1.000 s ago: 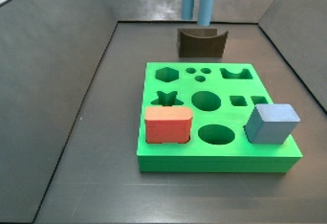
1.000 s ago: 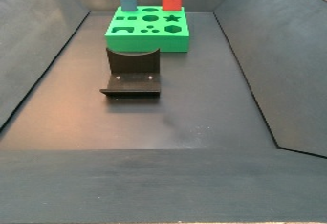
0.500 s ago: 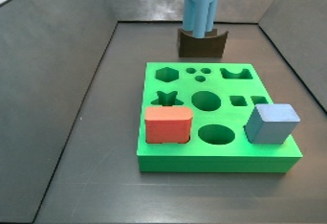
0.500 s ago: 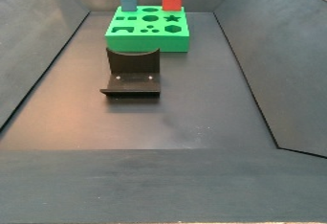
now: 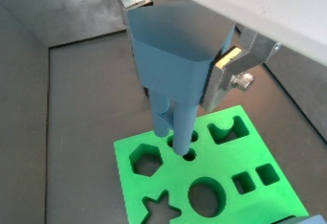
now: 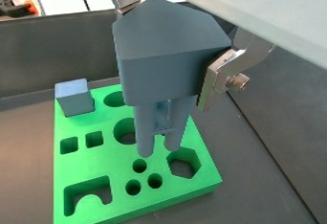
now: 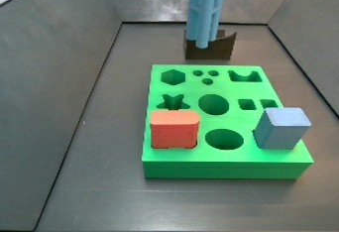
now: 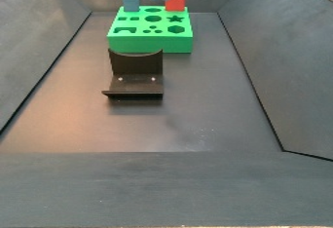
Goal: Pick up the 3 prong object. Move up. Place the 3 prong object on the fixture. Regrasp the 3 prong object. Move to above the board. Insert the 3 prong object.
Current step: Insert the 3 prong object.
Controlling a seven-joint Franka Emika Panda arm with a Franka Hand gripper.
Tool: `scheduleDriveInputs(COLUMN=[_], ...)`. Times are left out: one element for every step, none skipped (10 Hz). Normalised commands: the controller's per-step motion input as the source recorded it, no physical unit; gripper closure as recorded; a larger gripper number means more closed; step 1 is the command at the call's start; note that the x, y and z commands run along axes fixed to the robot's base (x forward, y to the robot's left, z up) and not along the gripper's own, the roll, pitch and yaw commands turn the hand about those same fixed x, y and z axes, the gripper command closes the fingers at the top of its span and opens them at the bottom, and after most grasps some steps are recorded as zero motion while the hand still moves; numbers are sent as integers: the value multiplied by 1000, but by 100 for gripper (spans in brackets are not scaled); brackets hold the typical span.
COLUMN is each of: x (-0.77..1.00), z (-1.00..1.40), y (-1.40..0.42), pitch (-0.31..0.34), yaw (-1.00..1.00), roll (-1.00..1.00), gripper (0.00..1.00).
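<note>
Pincer (image 5: 179, 46) grips 3 prong object (image 5: 173, 84) above board (image 5: 255, 204).

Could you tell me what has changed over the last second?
The 3 prong object, held in the gripper, has come down toward the board; its lower end now hides part of the fixture. The red block, blue cube, board and fixture stayed put.

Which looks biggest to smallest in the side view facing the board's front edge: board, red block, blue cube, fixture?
1. board
2. red block and blue cube, about equal
3. fixture, farther away and partly hidden behind the 3 prong object; the gripper is out of frame above.
</note>
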Motion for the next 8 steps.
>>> scheduleDriveInputs(x=[0,0,0,0,171,246,234,180], z=[-349,-223,0,-137,-269,-351,-380,-391], y=[9,0,0,0,131,254,240,186], pitch=[0,-61,0,-3,0,0,0,0], yaw=[0,0,0,0,34,111,100,37], roll=[4,0,-4,0,81,84,66,14], gripper=[100,100,100,100,100,100,100,100])
